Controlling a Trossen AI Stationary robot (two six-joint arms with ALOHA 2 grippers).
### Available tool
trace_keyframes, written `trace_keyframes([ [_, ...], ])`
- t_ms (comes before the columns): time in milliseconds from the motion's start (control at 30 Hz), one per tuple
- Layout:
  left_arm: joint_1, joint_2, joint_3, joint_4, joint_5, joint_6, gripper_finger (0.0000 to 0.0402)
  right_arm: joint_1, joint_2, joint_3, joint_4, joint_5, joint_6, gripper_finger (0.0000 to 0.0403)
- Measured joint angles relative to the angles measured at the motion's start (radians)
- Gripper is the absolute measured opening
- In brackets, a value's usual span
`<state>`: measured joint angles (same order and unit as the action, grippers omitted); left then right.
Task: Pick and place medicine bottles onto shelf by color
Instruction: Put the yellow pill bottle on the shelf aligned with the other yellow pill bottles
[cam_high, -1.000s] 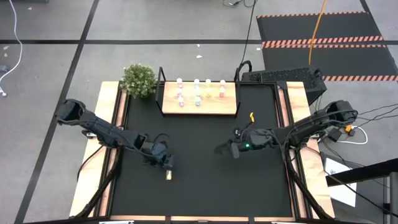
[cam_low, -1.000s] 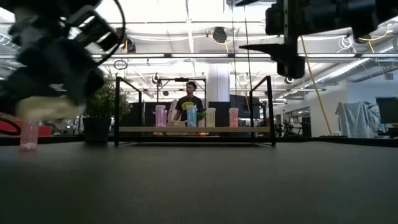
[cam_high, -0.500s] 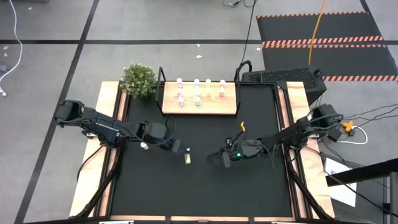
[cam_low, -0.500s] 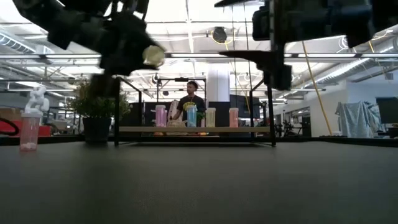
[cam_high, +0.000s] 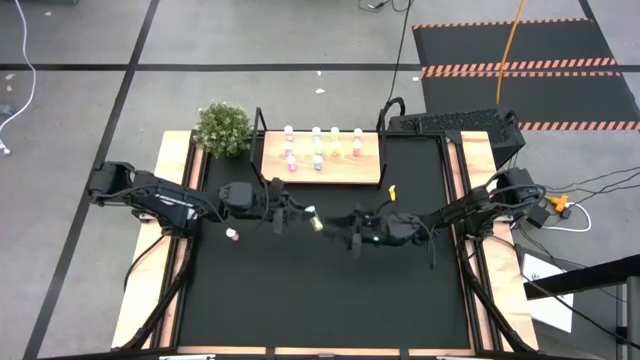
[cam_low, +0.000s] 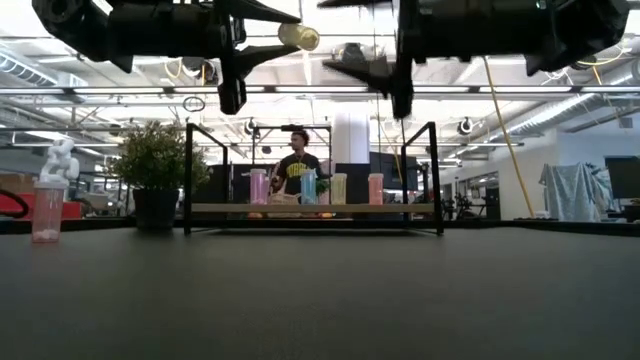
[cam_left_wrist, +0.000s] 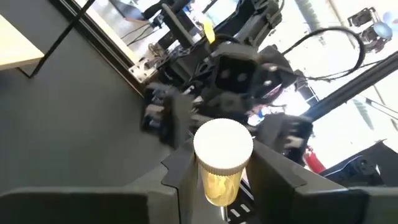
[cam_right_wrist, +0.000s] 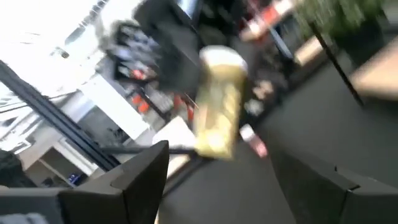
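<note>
My left gripper (cam_high: 303, 213) is shut on a yellow-amber medicine bottle (cam_high: 315, 221) with a white cap and holds it high over the table's middle, in front of the shelf (cam_high: 370, 175). In the low view this bottle (cam_low: 298, 37) lies level near the top. My right gripper (cam_high: 347, 227) stands open just to its right, fingers on either side of the line toward the bottle (cam_right_wrist: 217, 102), apart from it. Several bottles stand in rows on the shelf board. A pink bottle (cam_high: 232, 235) stands on its base on the black mat at the left. My left gripper (cam_left_wrist: 221, 190) pinches the white cap of the bottle between its two fingers. The fingers reach level from the table's left, along the bottle. The bottle is lifted clear, lying about level, base toward my right gripper.
A potted plant (cam_high: 223, 128) stands at the far left corner beside the shelf. Wooden rails (cam_high: 190, 190) run along both sides of the mat. A black keyboard (cam_high: 455, 122) lies behind the far right corner. A person (cam_low: 300, 165) shows beyond the shelf.
My left gripper has risen from the mat's near left with the yellow bottle, gone toward the table's middle and far edge, and tipped from pointing down to level; the bottle now lies level, clear of the mat. My right gripper has gone toward the left, toward the bottle, still open.
</note>
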<state>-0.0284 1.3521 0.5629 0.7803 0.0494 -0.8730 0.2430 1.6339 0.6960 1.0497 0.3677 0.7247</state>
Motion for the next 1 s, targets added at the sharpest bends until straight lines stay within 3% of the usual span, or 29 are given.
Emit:
trace_keyframes([
  [133,0.008,0.0,0.0,0.0,0.0,0.001,0.0127,-0.003,-0.002,0.003,0.085,0.0,-0.112,0.0274],
  [233,0.008,0.0,0.0,0.002,-0.006,0.007,0.0127,-0.016,-0.002,0.003,0.079,-0.002,-0.106,0.0274],
  [400,0.008,0.001,0.0,0.043,-0.104,0.134,0.0127,-0.054,-0.001,0.003,0.027,-0.002,-0.174,0.0274],
  [633,0.012,0.003,0.0,0.129,-0.114,0.18,0.0127,-0.108,-0.001,0.003,0.114,-0.008,-0.302,0.0274],
  [867,0.011,0.003,0.0,0.161,-0.123,0.198,0.0127,-0.132,-0.001,0.003,0.125,-0.135,-0.299,0.0259],
  [1000,0.011,0.003,0.003,0.17,-0.145,0.216,0.0127,-0.132,-0.001,0.002,0.189,-0.137,-0.293,0.0235],
])
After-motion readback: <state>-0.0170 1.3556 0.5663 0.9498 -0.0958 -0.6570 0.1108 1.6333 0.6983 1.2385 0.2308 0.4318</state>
